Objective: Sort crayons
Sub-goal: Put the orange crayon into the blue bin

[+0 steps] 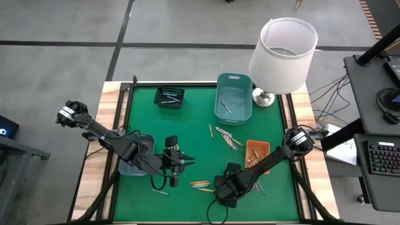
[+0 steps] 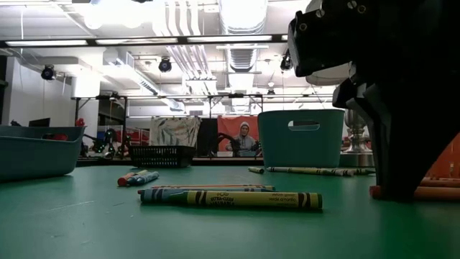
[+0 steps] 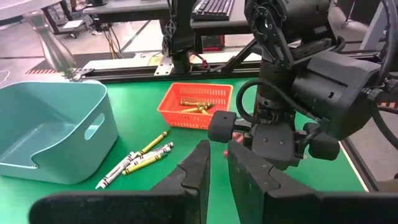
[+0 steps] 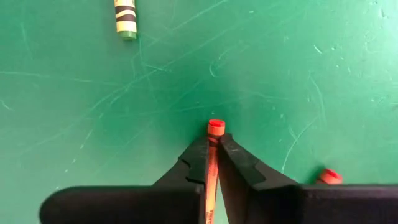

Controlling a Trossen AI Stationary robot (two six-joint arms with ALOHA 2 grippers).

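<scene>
The right tool (image 4: 212, 163) is clenched on a red crayon (image 4: 213, 149) low over the near side of the green counter (image 1: 187, 125). The left tool (image 3: 214, 171) hangs beside it, nearly closed and empty. Other crayons (image 1: 226, 137) lie scattered mid-counter, some in the orange tray (image 1: 257, 151).

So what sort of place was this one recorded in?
Most likely a robotics lab or workshop: exposed ceiling ducts and strip lights overhead, a side desk with a keyboard, and a wood-framed table with a green mat laid out with crayons and bins.
</scene>
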